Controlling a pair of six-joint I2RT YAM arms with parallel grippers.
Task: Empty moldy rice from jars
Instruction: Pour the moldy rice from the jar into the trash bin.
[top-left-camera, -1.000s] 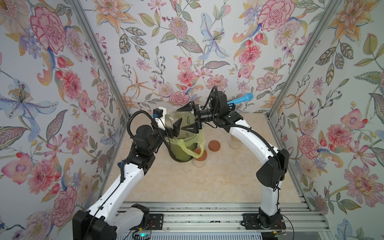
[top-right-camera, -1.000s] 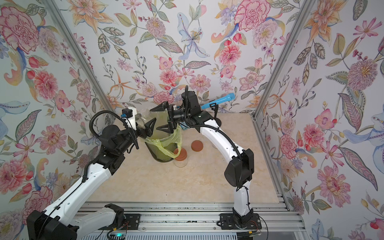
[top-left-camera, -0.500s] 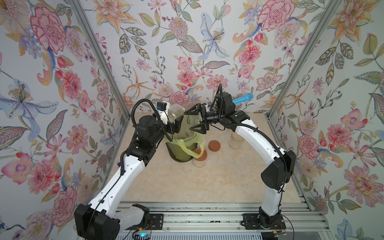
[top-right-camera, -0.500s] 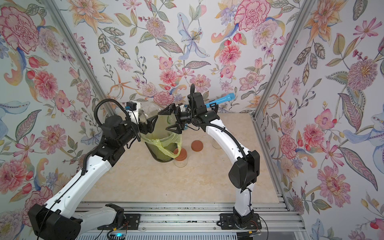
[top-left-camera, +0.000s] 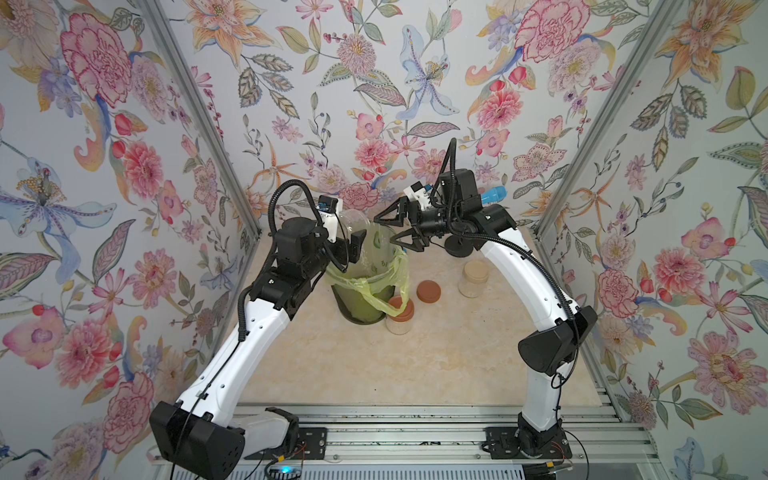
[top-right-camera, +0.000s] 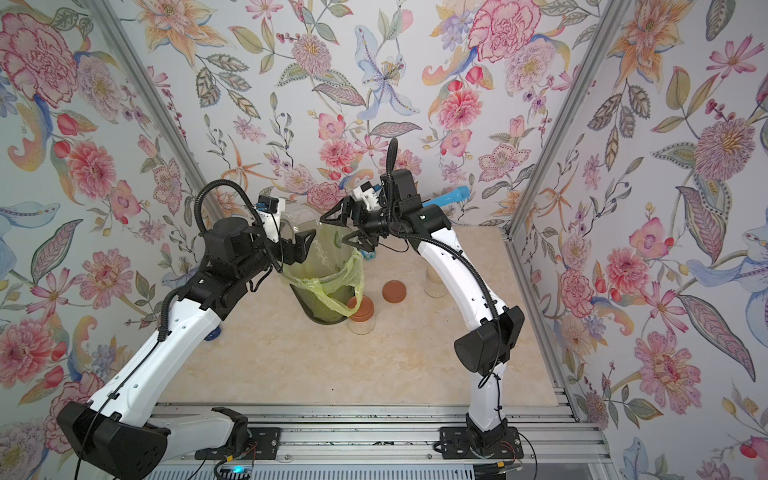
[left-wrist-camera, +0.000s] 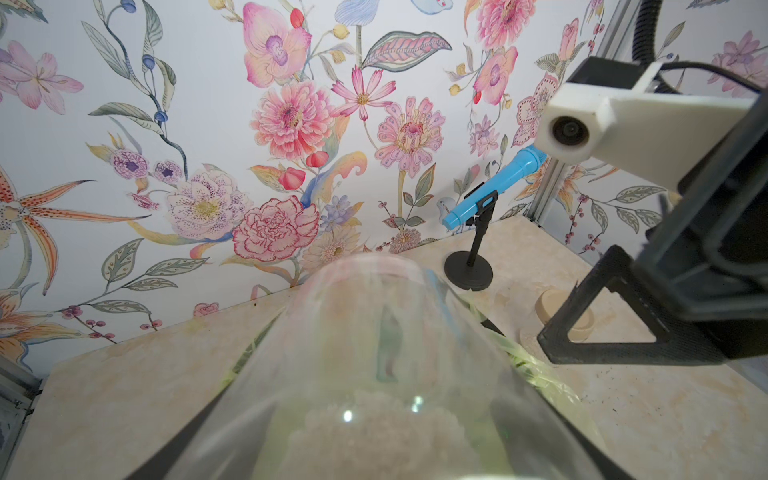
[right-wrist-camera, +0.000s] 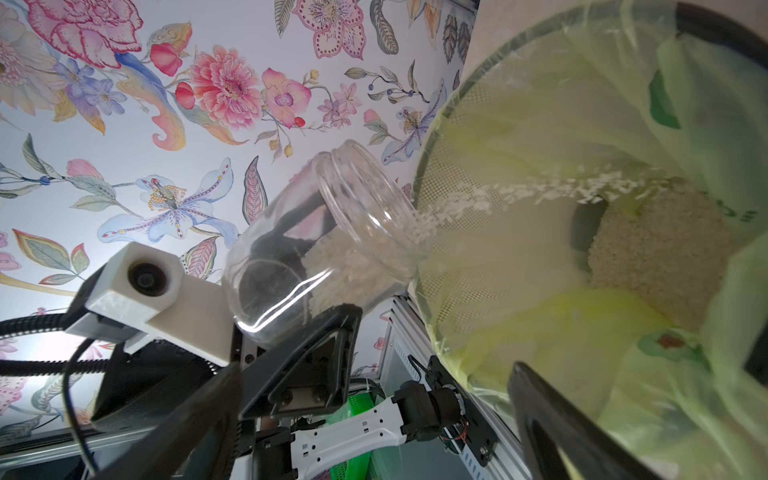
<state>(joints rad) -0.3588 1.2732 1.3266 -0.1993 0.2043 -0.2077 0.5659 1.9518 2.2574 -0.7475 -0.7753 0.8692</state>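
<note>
A clear lidless jar (top-left-camera: 352, 221) (top-right-camera: 300, 219) is tipped mouth-down over the dark bin (top-left-camera: 360, 309) with its yellow-green bag, my left gripper (top-left-camera: 348, 244) shut on it. Moldy rice (right-wrist-camera: 519, 191) streams from the jar's (right-wrist-camera: 316, 249) mouth onto a pile (right-wrist-camera: 656, 249) in the bag. Close up, rice (left-wrist-camera: 374, 436) still lies inside the jar (left-wrist-camera: 374, 332). My right gripper (top-left-camera: 384, 232) (top-right-camera: 332, 232) hangs open and empty over the bin's right rim. Two more jars stand on the table: one with a reddish lid (top-left-camera: 400, 316), one with a beige lid (top-left-camera: 473, 277).
A loose reddish-brown lid (top-left-camera: 428, 291) lies between the two standing jars. A blue tool (top-left-camera: 492, 193) on a black stand (top-left-camera: 459, 247) sits at the back right. Flowered walls close in the table on three sides, and the bag's flap (top-left-camera: 386, 303) droops onto the reddish-lidded jar.
My left arm has tipped the jar further over the bin, and rice now pours out. My right gripper has drawn back to the right, still open.
</note>
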